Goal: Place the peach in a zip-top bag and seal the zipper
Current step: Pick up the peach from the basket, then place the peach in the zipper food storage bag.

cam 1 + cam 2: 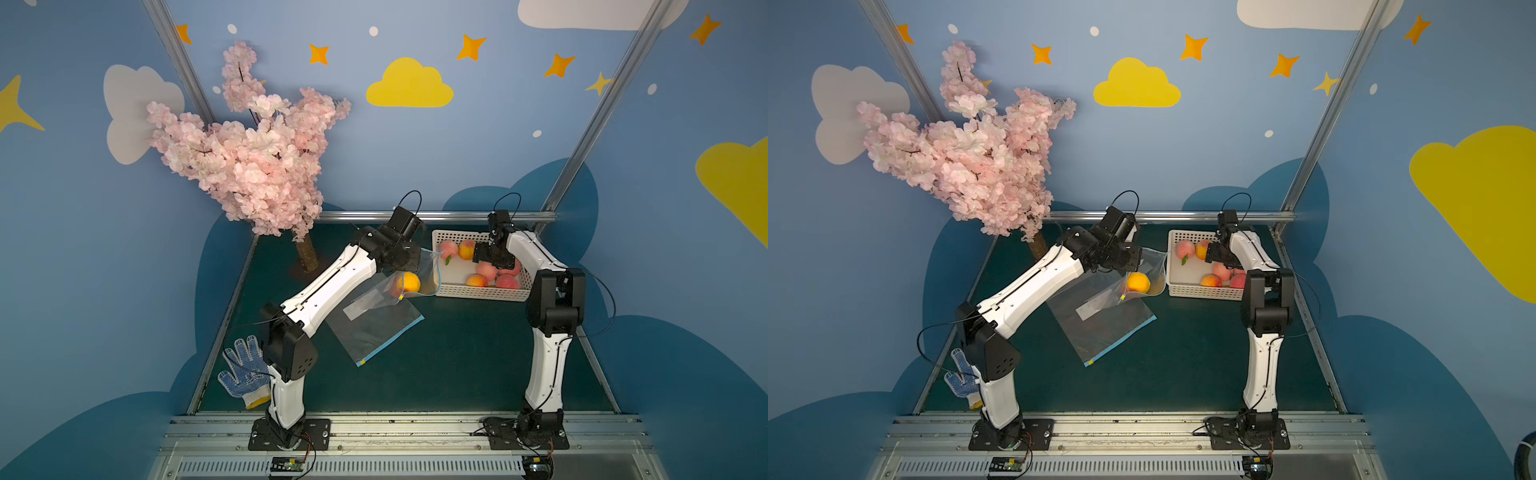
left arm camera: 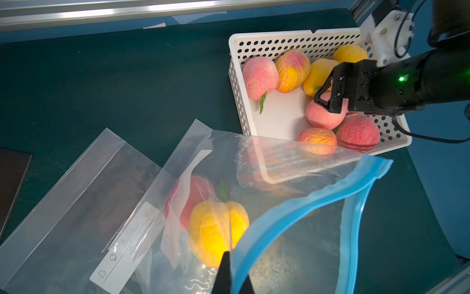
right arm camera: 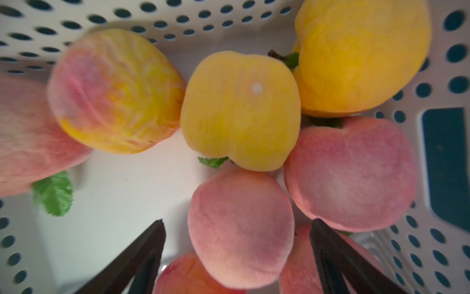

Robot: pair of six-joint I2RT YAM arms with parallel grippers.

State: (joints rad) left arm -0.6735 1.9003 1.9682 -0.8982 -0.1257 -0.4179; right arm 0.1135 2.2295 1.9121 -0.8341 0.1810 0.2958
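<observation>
**Top views.** Counted in both: two arms, two bags, one basket, one glove, one blossom tree. Left gripper clamped shut on the rim of the zip-top bag, with the bag mouth raised just beside the wall of the white basket. One yellow peach inside that bag, low down. Second zip-top bag flat on the green table, partly under the first. Right gripper down inside the basket among the peaches. Six counted past the arm. Jaw spread not readable from here. Dotted work glove beside the left arm's base. Pink blossom tree at the far left corner.

**Left wrist.** Added here: blue zipper band parted, bag mouth gaping, dark fingers pinched on that band. Yellow peach at the bag's bottom, with a red-pink mass just behind it. One fruit or two: not determinable. Seven peaches counted in the basket, one more than from above. Right gripper poised over a pink peach.

**Right wrist.** No bag or left arm in frame. Eight peaches counted, four cut by the frame edge. Three yellow or yellow-blushed, the rest pink to red. Right gripper jaws spread wide, one black finger on each side of the pink peach, with a gap on both sides. Nothing gripped.
</observation>
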